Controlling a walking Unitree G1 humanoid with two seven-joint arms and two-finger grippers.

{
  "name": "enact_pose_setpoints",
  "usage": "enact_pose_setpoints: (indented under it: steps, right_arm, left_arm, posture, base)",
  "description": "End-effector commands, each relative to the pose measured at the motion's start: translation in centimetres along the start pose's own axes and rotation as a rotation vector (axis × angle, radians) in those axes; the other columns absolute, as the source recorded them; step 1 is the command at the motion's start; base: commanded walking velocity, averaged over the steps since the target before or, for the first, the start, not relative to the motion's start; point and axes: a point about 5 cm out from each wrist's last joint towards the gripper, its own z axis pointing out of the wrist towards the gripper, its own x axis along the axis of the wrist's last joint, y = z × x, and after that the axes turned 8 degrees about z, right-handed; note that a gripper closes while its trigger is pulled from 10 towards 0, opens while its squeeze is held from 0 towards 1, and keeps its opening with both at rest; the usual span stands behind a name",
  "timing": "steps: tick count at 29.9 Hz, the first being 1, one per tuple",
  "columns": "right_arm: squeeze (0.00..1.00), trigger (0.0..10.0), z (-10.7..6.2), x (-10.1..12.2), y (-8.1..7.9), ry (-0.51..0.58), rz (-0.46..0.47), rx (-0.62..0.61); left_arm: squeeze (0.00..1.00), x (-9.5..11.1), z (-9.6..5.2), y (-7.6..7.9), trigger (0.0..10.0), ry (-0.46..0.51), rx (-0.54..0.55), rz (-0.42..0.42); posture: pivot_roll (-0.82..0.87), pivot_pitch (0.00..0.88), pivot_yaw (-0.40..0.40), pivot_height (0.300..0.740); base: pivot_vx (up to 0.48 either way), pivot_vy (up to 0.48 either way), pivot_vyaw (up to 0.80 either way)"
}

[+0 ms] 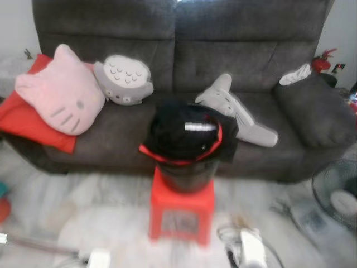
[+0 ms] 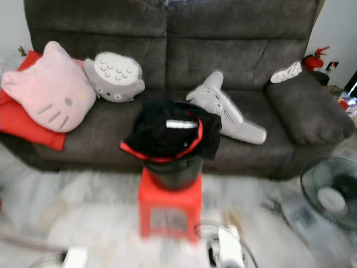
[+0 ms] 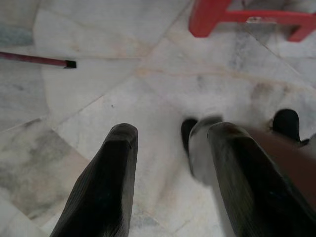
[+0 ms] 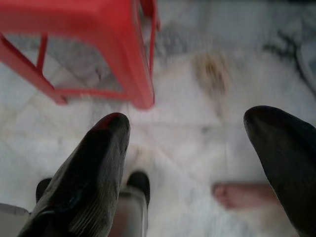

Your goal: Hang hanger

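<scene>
Both pincers, left pincer (image 3: 170, 163) and right pincer (image 4: 197, 163), spread, empty, over floor (image 3: 98, 98). Approach step; garment (image 1: 187, 134) on stool (image 1: 181, 209) ahead. Next: reach, find hanger.

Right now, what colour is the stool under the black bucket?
Red; the stool shows best in the left eye view.
</scene>
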Motion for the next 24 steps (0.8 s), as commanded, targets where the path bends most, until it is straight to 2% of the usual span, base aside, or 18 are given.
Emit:
enact_pose_setpoints:
  steps: [1,5,10,15,19,24]
  right_arm:
    - [0.00,10.0,0.1,0.2,-1.2,0.006,0.015,0.026]
    - [0.00,10.0,0.1,0.4,-1.2,0.014,0.020,0.028]
    - [0.00,10.0,0.1,0.6,-1.3,0.031,0.020,0.036]
    - [0.00,10.0,0.1,1.0,-1.4,0.077,0.003,0.052]
    - [0.00,10.0,0.0,1.5,-1.4,0.141,0.029,0.046]
    - [0.00,10.0,-0.1,2.1,-1.4,0.212,-0.007,0.040]
  left_arm:
    - [0.00,-0.7,-0.2,-1.0,10.0,-0.027,0.021,0.018]
    - [0.00,-0.6,-0.2,-1.0,10.0,-0.027,0.023,0.019]
    - [0.00,-0.5,-0.1,-1.1,10.0,-0.021,0.032,0.024]
    - [0.00,-0.4,-0.1,-1.1,10.0,-0.022,0.030,0.031]
    - [0.00,-0.4,-0.1,-1.1,10.0,-0.020,0.032,0.029]
    - [0.00,-0.4,-0.1,-1.1,10.0,-0.022,0.033,0.032]
  posture:
    - [-0.01,0.038,-0.010,0.740]
    - [-0.01,0.048,-0.008,0.740]
    - [-0.02,0.054,-0.004,0.740]
    - [-0.03,0.057,-0.002,0.740]
    - [-0.03,0.059,-0.006,0.740]
    - [-0.04,0.058,-0.007,0.740]
  base:
    - [0.270,0.000,0.00]
    - [0.265,0.000,0.00]
    - [0.000,0.000,0.00]
    - [0.000,0.000,0.00]
    - [0.000,0.000,0.00]
    - [0.000,0.000,0.00]
